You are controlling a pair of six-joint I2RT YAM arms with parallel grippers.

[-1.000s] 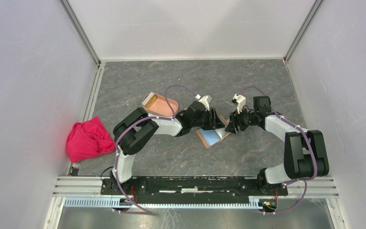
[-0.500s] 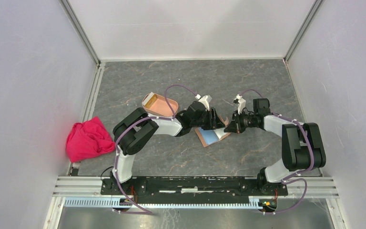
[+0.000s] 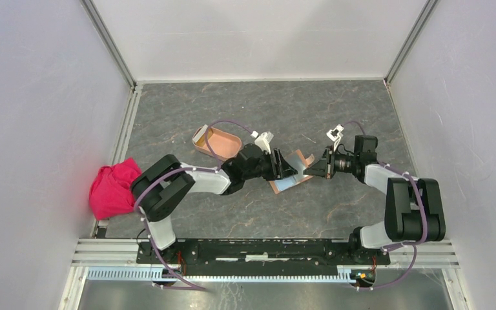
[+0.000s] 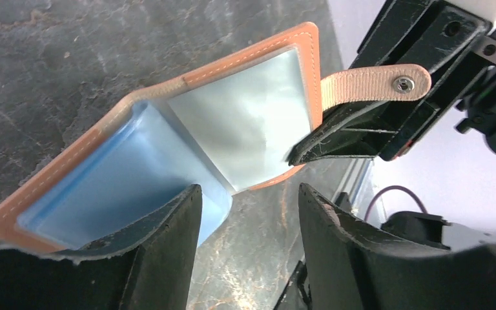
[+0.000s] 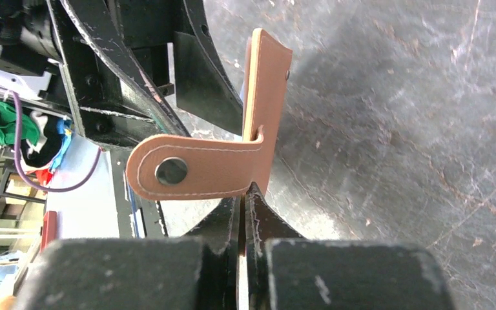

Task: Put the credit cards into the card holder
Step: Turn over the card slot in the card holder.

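Note:
A brown leather wallet (image 3: pixel 286 184) is held open above mid-table. In the left wrist view a blue card (image 4: pixel 103 187) and a pale grey card (image 4: pixel 252 123) show in its pockets. My right gripper (image 3: pixel 314 169) is shut on the edge of the wallet's flap (image 5: pixel 268 97), holding it upright, with the snap tab (image 5: pixel 187 169) sticking out sideways. My left gripper (image 4: pixel 250 194) hovers open just over the wallet's blue side, nothing between its fingers. The salmon-pink tray stands left of the wallet, beyond the left arm, and I see no card in it.
A crumpled pink cloth (image 3: pixel 116 187) lies against the left wall. White walls with metal rails enclose the dark stone-patterned table (image 3: pixel 265 106). The two grippers face each other very closely over the wallet.
My right gripper has shut on the wallet's flap and lifted it. The left arm has swung its elbow to the left and its jaws have spread wider.

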